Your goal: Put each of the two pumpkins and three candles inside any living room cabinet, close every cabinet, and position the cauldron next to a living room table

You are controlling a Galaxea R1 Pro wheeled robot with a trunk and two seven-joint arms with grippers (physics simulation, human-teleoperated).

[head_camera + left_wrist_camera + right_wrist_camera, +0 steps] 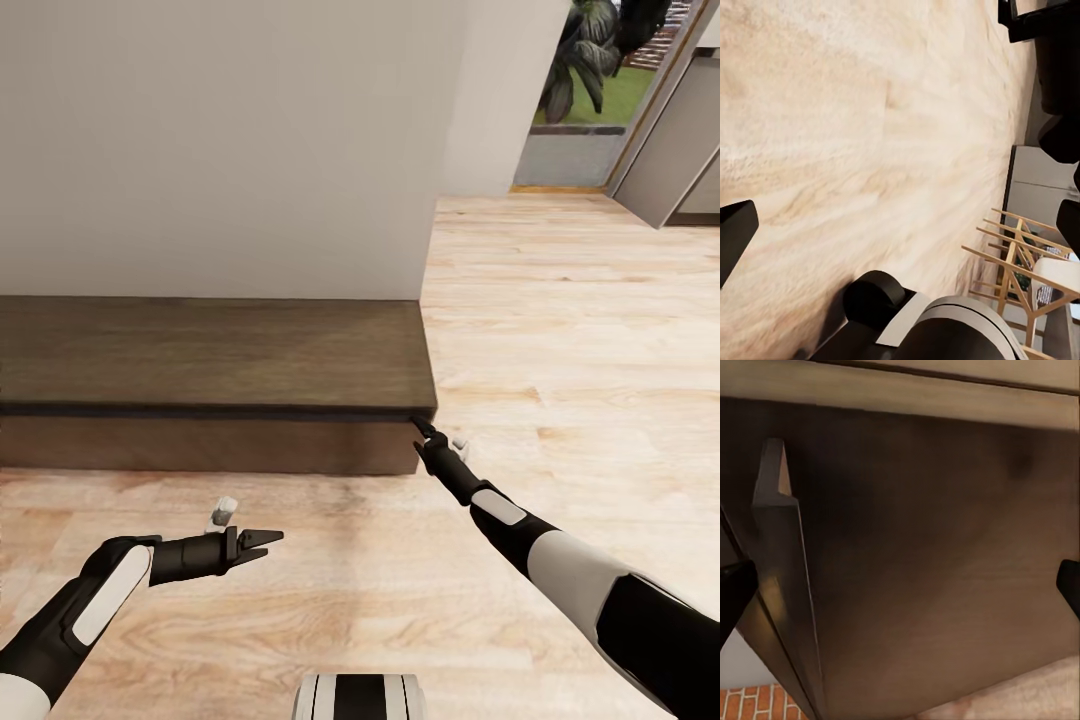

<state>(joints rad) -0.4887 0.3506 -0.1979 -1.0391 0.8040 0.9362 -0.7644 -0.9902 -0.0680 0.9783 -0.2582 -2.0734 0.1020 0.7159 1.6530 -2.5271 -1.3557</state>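
Note:
The long low dark-brown cabinet (200, 350) stands against the white wall, its front panels looking shut in the head view. My right gripper (420, 428) is open at the cabinet's right front corner, just under the top's edge. The right wrist view shows the dark cabinet panel (930, 547) close up between the spread fingertips (735, 589). My left gripper (268, 545) hangs open and empty over the plank floor in front of the cabinet. The pumpkins, candles, cauldron and table are out of view.
Light wood floor (560, 330) runs to the right of the cabinet toward a doorway with plants (590, 60) and a grey door (680, 150). Wooden chair frames (1020, 255) appear in the left wrist view. Red brick (750, 701) shows beside the cabinet.

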